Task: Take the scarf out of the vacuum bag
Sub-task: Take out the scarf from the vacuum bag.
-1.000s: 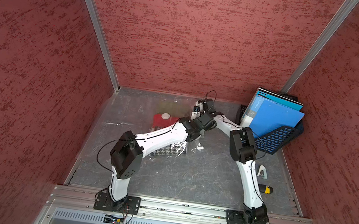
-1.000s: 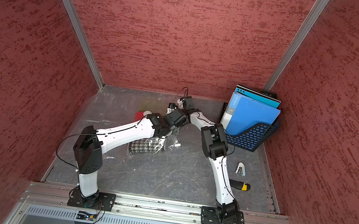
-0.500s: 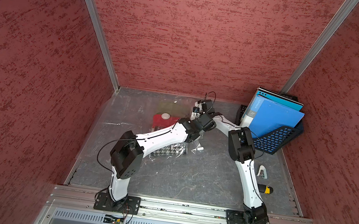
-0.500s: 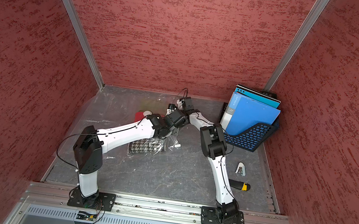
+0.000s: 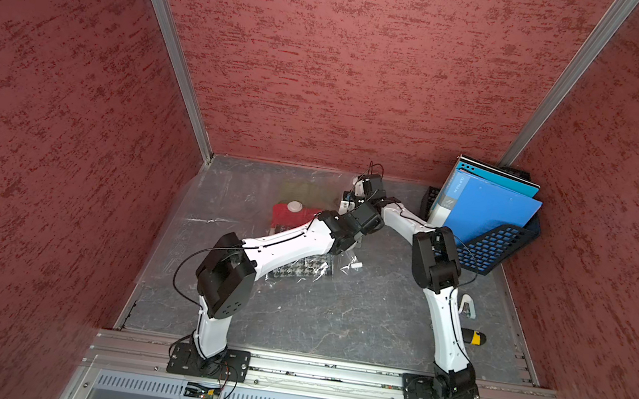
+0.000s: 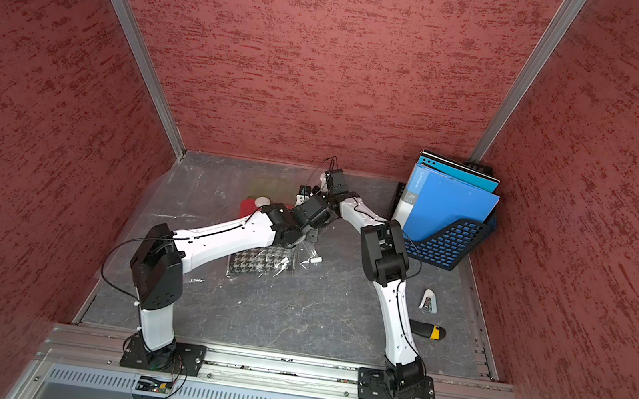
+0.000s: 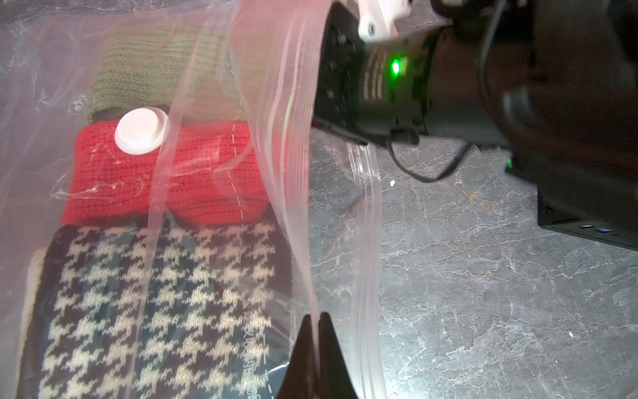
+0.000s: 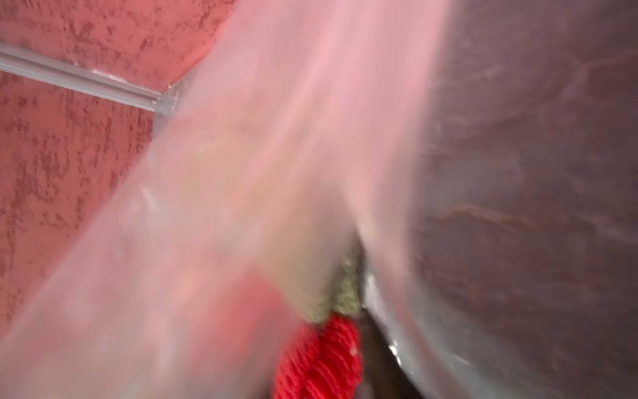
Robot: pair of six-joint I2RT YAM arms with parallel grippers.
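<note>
Pinching large clear plastic vacuum bag (image 7: pixel 283 172) with left gripper (image 7: pixel 316 331); right gripper (image 5: pixel 347 205) partly open (blurred); risks catching film instead of red knitted scarf (image 7: pixel 193 179).

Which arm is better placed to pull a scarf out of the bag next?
Right, I'd say. The left gripper, jaws shut on the vacuum bag, holds its mouth open; the right arm reaches into that mouth, the red scarf just ahead of its wrist camera.

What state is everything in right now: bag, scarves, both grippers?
Vacuum bag, mouth open, top layer lifted.
Valve cap, on.
Left gripper, shut on the bag's top layer.
Right gripper, inside the mouth; partly open.
Green scarf, folded, inside.
Red scarf, folded, inside.
Checked scarf, folded, inside.
</note>
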